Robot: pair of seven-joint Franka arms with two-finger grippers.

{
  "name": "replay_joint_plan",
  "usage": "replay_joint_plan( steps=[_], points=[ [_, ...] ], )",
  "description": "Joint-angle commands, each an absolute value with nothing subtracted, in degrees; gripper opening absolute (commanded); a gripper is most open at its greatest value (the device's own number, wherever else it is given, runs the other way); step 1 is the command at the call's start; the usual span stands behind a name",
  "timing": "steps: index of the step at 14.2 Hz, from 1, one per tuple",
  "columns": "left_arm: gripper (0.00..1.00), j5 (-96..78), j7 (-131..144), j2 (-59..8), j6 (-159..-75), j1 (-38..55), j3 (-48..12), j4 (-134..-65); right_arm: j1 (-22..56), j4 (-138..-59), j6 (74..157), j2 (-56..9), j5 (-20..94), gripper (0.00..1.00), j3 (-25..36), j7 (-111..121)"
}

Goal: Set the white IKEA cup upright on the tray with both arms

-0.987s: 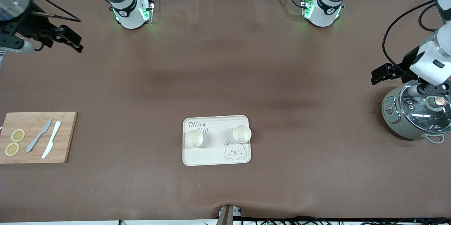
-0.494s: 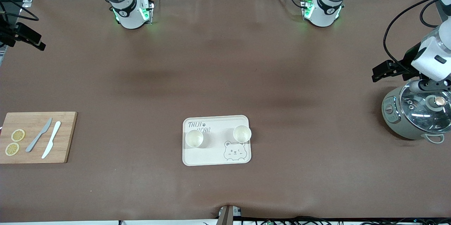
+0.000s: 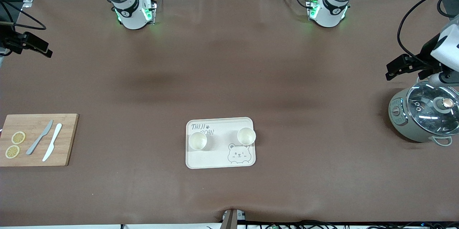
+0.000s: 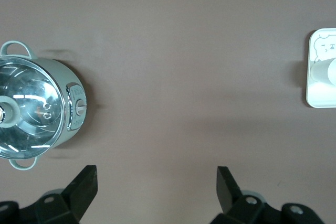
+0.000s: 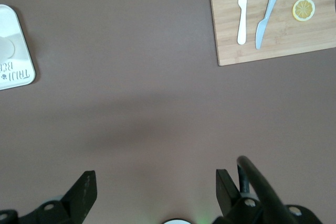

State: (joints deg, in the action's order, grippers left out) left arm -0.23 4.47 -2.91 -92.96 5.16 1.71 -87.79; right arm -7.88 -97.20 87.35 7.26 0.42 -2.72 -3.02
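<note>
In the lower centre of the front view, a cream tray [image 3: 220,143] lies flat on the brown table [image 3: 229,78]. Two white cups [image 3: 197,141] stand upright on it, open mouths up: one partly covers the grey lettering, the other cup [image 3: 246,136] sits by the rim toward the left arm's end, just above the bear-face drawing. Both wrist views cut the tray off at the frame edge, so only one end shows there.

At the lower left edge a wooden cutting board [image 3: 37,139] carries two lemon slices [image 3: 18,137], a grey knife [image 3: 39,137] and a white knife [image 3: 52,147]. At the right edge a grey-green pot with a glass lid [image 3: 426,114] is partly cropped.

The left gripper [image 3: 389,73] hangs at the right edge just above the pot, empty, its fingers [image 4: 83,187] spread wide. The right gripper [image 3: 46,52] hangs at the upper left edge over bare table, mostly out of frame; its wrist view shows the fingers [image 5: 84,192] apart, holding nothing, though a cable seems to cross one. Both arm bases stand along the top.
</note>
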Motion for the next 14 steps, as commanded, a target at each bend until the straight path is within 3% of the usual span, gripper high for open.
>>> replay_joint_plan(
  steps=[1, 14],
  points=[
    [1.0, 1.23, 3.43, -2.46, -92.37, 5.01, 1.58, -87.1, -8.35, -96.15, 88.76, 7.82, 0.44, 1.0, -3.69, -2.46],
    [1.0, 1.23, 3.16, -2.37, -91.41, 5.01, 1.58, -87.28, -8.44, -96.24, 90.18, 8.35, 0.18, 1.0, -3.43, 3.6]
  ],
)
